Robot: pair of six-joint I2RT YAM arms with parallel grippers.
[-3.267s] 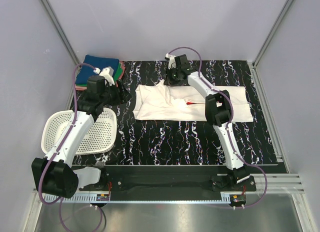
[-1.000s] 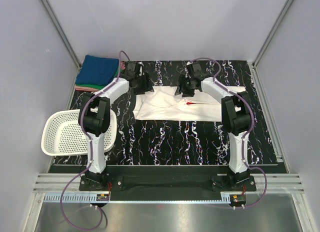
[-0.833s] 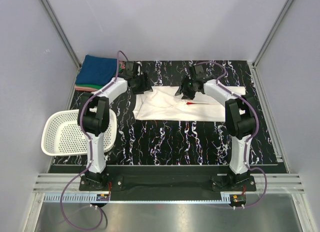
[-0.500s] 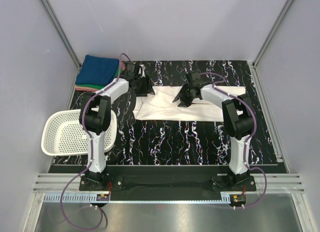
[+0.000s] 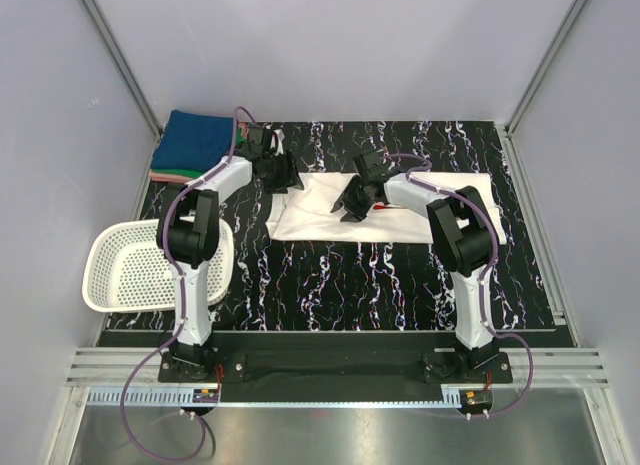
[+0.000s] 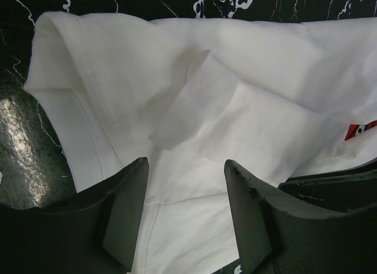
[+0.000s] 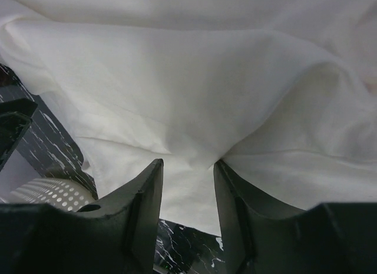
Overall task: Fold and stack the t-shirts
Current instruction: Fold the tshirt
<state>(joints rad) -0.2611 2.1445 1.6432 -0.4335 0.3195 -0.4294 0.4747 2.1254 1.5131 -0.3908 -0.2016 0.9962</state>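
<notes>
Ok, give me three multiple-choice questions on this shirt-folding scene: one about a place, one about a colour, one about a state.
1. Where on the table is the folded stack?
A) far left corner
B) near right corner
C) dead centre

2. What colour is the stack's top shirt?
A) yellow
B) blue
C) black

3. How is the left gripper at the white t-shirt?
A) shut on a fold of it
B) shut, empty
C) open

Answers: 1 A, the top view shows the pile by the far left corner. 2 B, blue cloth covers the pile. 3 C, the wrist view shows the fingers wide apart above the cloth.
</notes>
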